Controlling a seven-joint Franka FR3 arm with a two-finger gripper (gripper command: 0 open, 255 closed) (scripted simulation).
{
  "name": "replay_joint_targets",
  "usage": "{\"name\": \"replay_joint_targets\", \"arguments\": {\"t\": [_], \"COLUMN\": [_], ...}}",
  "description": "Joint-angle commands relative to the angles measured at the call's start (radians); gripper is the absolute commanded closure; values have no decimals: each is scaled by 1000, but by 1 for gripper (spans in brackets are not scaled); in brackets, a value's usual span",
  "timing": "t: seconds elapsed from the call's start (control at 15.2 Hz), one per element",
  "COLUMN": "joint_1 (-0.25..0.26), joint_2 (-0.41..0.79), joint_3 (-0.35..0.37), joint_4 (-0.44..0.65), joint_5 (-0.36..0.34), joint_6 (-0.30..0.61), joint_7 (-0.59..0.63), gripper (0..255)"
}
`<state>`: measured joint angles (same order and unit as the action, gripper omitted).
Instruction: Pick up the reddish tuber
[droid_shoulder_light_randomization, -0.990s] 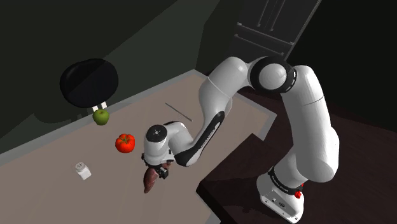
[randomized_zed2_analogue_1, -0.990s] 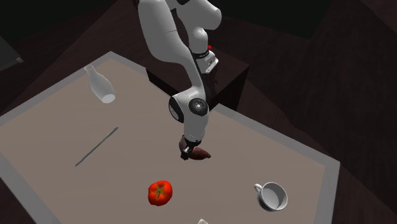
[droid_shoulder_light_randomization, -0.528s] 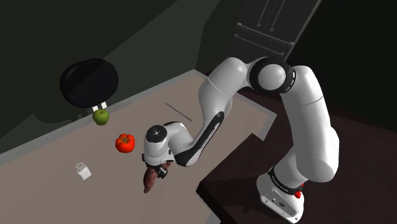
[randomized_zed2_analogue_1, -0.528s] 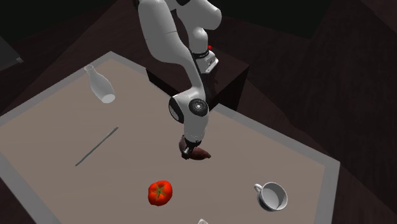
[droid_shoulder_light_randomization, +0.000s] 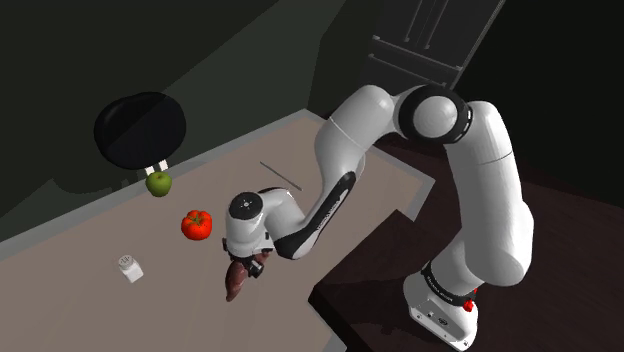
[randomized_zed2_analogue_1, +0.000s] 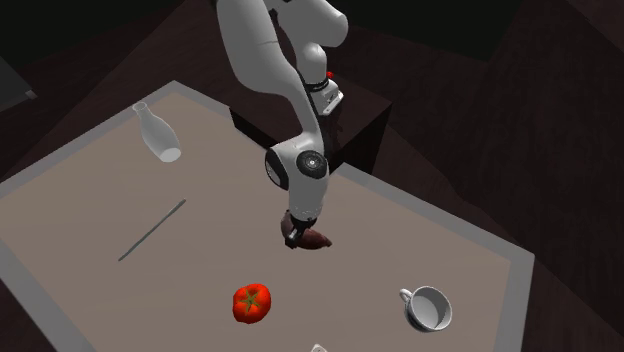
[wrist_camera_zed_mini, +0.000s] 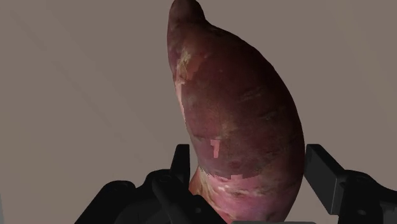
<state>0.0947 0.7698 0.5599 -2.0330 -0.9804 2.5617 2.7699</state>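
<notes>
The reddish-brown tuber (wrist_camera_zed_mini: 238, 121), a long sweet potato with a pointed tip, sits between my two black fingers (wrist_camera_zed_mini: 181, 167), which press on its thick end from both sides. My gripper (wrist_camera_zed_mini: 248, 162) is shut on it. In the shoulder view the gripper (droid_shoulder_light_randomization: 244, 270) points down at the beige table (droid_shoulder_light_randomization: 90, 240) near its front edge, and the tuber (droid_shoulder_light_randomization: 237, 284) sticks out below the hand. In the second exterior view the tuber (randomized_zed2_analogue_1: 317, 238) lies low over the table under the gripper (randomized_zed2_analogue_1: 298, 236); whether it still touches the surface I cannot tell.
A red tomato (droid_shoulder_light_randomization: 196, 224) lies close to the hand, a green apple (droid_shoulder_light_randomization: 158, 183) farther back; a black chair stands beyond the table's edge. A small white shaker (droid_shoulder_light_randomization: 130, 267), a white cup (randomized_zed2_analogue_1: 429, 307), an upright bottle (randomized_zed2_analogue_1: 157, 135) and a thin dark rod (randomized_zed2_analogue_1: 152, 230) are also on the table.
The fingers have closed on the tuber. The arm's wrist and elbow have risen very slightly; the other objects have not moved.
</notes>
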Motion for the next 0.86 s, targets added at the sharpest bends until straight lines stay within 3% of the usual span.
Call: {"name": "replay_joint_targets", "arguments": {"t": [0.0, 0.79], "joint_1": [-13, -87], "joint_2": [-22, -137], "joint_3": [17, 113], "joint_4": [-12, -62], "joint_5": [17, 123], "joint_6": [-10, -70], "joint_7": [-12, -87], "gripper": [255, 255]}}
